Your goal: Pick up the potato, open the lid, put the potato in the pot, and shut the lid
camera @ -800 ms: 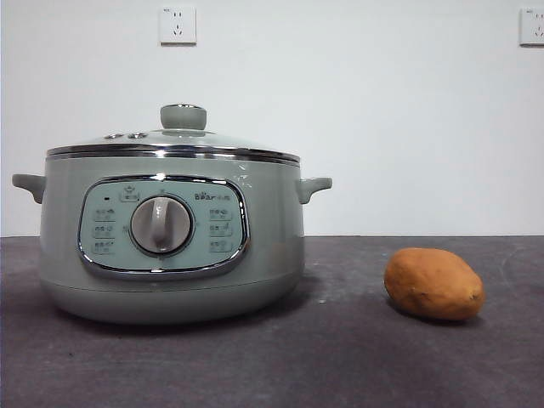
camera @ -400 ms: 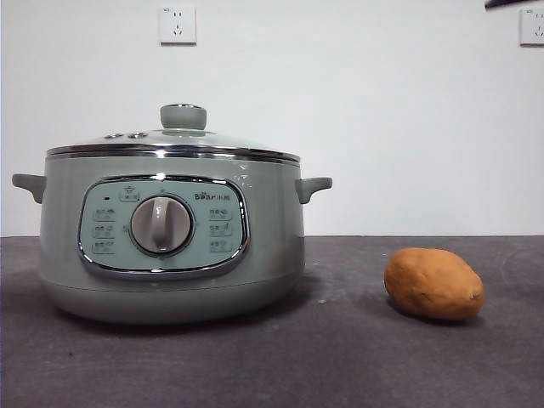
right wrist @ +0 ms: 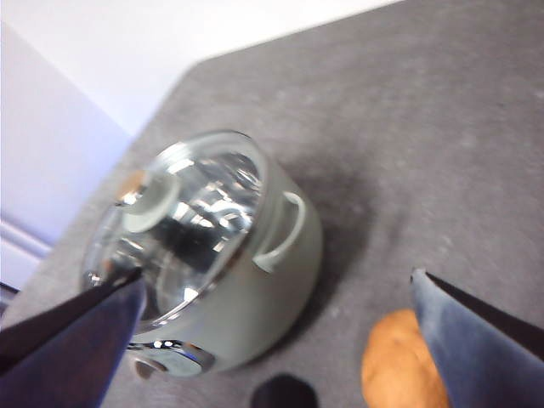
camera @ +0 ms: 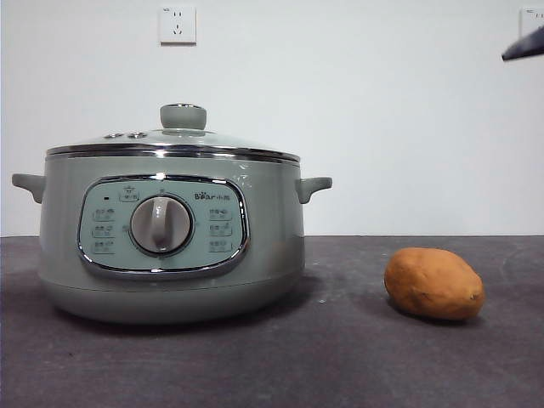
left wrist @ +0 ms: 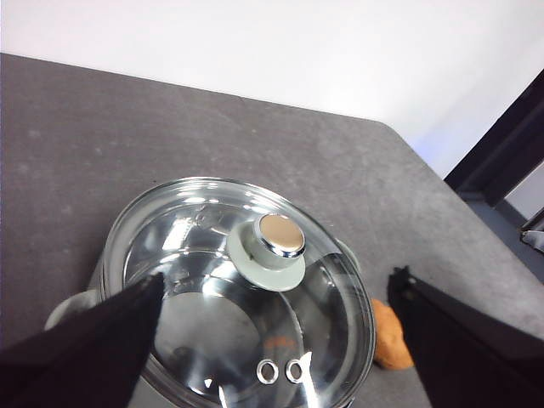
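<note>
White wall (camera: 382, 110) fills the background of the front view, plain and evenly lit, with one socket plate (camera: 178, 25) high above the pot and a second (camera: 531, 20) at the top right corner. Below it runs a dark grey bench (camera: 340, 357) with a dull, faintly mottled surface; in the left wrist view its far right corner is rounded, and a dark upright frame stands beyond it.

On the left half of the bench sits the pot (camera: 170, 246), its control panel and dial facing the camera. The lid (camera: 174, 143) is seated on its rim, knob upward. The potato (camera: 434, 283) lies on the bare bench to the right of the pot, well apart from it.

The left gripper (left wrist: 280, 340) hangs above the lid with its jaws spread wide and nothing between them. The right gripper (right wrist: 280, 340) hovers high over the potato's side of the bench, jaws likewise wide apart and empty; a black tip shows at the top right edge of the front view.
</note>
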{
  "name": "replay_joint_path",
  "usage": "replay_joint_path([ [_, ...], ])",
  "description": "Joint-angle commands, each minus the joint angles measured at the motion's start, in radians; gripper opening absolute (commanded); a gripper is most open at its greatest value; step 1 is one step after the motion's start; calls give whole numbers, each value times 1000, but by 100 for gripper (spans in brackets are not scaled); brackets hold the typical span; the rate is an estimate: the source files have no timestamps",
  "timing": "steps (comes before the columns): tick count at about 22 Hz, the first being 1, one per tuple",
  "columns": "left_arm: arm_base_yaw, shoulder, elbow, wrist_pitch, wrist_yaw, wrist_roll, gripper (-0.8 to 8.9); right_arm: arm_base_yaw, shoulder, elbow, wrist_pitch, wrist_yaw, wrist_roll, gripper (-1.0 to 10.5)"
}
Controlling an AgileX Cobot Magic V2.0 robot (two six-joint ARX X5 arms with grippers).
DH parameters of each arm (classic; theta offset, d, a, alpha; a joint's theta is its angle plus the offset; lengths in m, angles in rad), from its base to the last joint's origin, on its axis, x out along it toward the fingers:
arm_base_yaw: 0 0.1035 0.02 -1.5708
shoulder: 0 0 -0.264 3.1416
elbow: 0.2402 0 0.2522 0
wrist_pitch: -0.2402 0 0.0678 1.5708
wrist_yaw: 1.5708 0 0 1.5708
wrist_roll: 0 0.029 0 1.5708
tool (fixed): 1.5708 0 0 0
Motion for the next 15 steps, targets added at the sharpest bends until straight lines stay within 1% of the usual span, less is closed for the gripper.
replay_joint_path([
  [1, -10, -1, 4, 8, 1, 40, 440, 64, 34, 33, -55, 116, -64, 536],
  [6, -26, 1, 4, 9, -1, 43, 440, 203, 136, 99, -159, 318, -111, 536],
  [10, -39, 1, 4, 8, -1, 43, 440, 298, 233, 119, -173, 455, -119, 536],
  [11, -43, 1, 4, 8, -1, 43, 440, 324, 280, 121, -171, 503, -121, 536],
  [13, -50, 1, 4, 8, -2, 43, 440, 356, 370, 121, -166, 552, -131, 536],
  [15, -51, 1, 4, 8, -2, 43, 439, 368, 468, 121, -151, 555, -138, 536],
])
